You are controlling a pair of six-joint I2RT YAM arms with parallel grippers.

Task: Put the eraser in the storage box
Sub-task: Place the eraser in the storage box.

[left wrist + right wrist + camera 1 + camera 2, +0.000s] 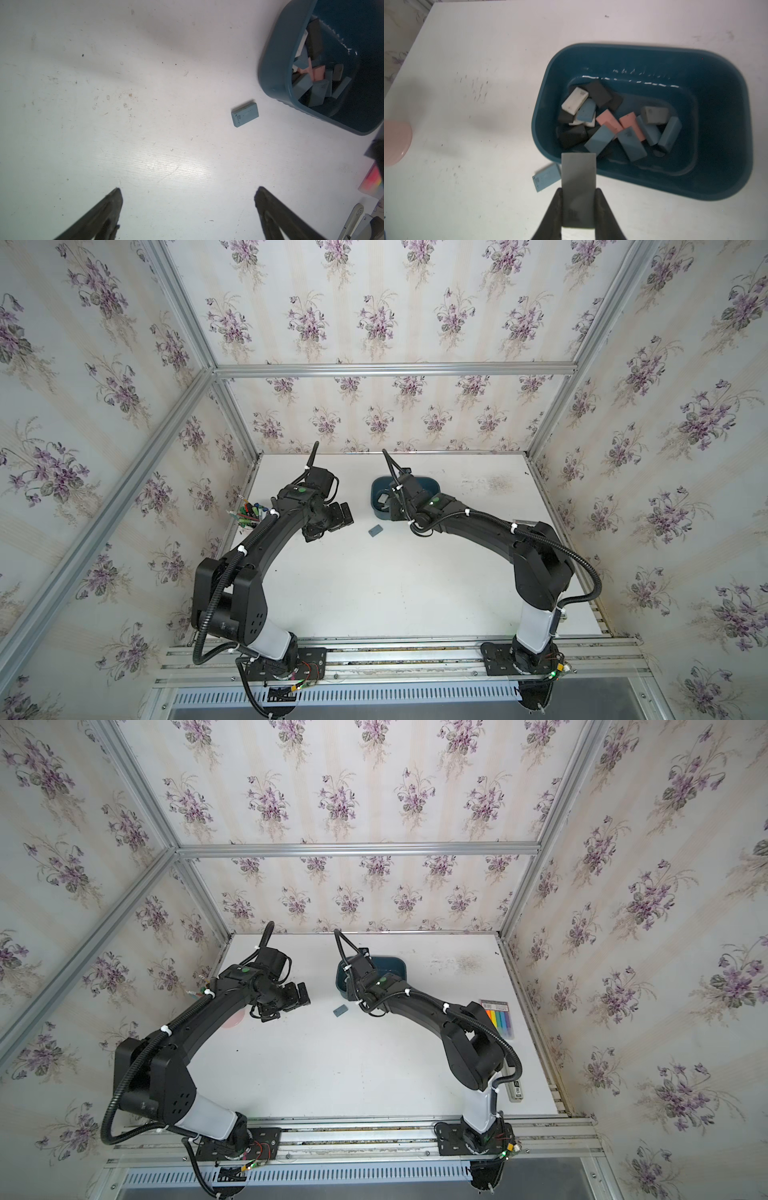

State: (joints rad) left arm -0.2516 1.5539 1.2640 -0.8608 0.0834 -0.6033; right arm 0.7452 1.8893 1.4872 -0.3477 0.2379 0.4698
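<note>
My R tool point(578, 190) pinches grey eraser point(579, 174), tip over storage box point(720, 124) rim. L tool point(188, 190) wide, empty. On counter point(374, 593), blue eraser point(375, 530) just beside box, at its 7 o'clock in a top view.

White table point(374, 593); storage box point(720, 145), blue eraser point(375, 530)

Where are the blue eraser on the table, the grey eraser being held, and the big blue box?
blue eraser point(245, 115): left wrist view, middle of top face
grey eraser point(579, 176): right wrist view, middle of flat face
storage box point(720, 124): right wrist view, bare inner wall
</note>
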